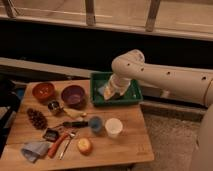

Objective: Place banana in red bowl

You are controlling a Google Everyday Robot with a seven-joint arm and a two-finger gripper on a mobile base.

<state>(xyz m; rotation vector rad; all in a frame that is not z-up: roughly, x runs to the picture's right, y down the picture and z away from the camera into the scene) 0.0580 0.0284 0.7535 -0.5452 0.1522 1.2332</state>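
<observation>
The banana [74, 113] is a small pale yellow piece lying on the wooden table [130, 150], just in front of the purple bowl [73, 95]. The red bowl [43, 91] stands at the table's back left, left of the purple bowl. My gripper [112, 93] hangs from the white arm [165, 80] over the green tray [131, 95] at the back of the table. It is to the right of both bowls and behind and to the right of the banana. Nothing shows in it.
A pine cone [36, 119] and a small metal cup [54, 106] sit on the left. A blue cup [95, 123], a white cup [113, 127], a round orange fruit [84, 145], an orange-red stick [56, 145] and a grey cloth [32, 150] lie toward the front.
</observation>
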